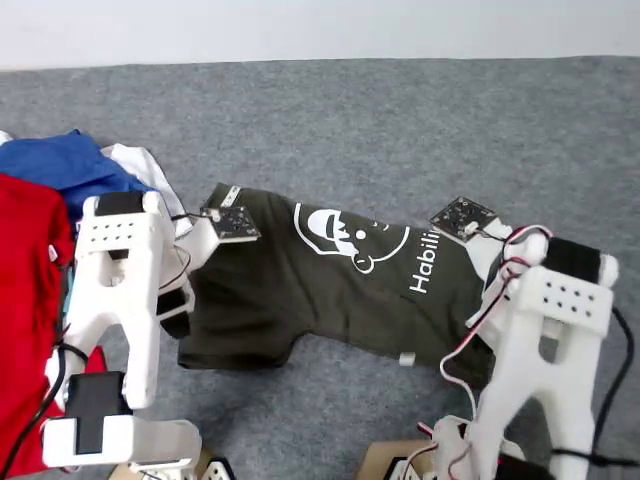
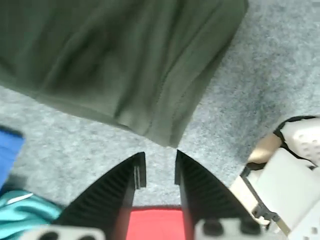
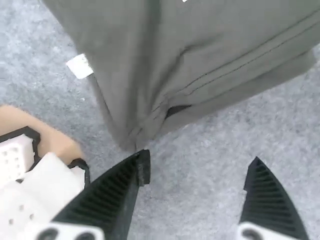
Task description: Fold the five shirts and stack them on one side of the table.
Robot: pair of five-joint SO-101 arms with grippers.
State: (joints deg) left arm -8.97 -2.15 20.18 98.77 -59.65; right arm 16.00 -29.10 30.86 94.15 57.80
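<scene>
An olive T-shirt [image 1: 330, 290] lies spread on the grey table [image 1: 400, 120] between the left arm [image 1: 115, 290] and the right arm [image 1: 540, 340]. A red shirt [image 1: 25, 300], a blue shirt [image 1: 60, 165] and a white shirt [image 1: 135, 160] lie heaped beside the left arm.

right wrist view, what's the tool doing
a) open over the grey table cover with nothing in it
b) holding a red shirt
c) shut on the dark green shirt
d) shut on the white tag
a: the right tool stands wide open over the grey table cover with nothing in it, just off the hem of the dark green shirt.

Left gripper [image 2: 160, 167] ajar, right gripper [image 3: 200, 167] spread
</scene>
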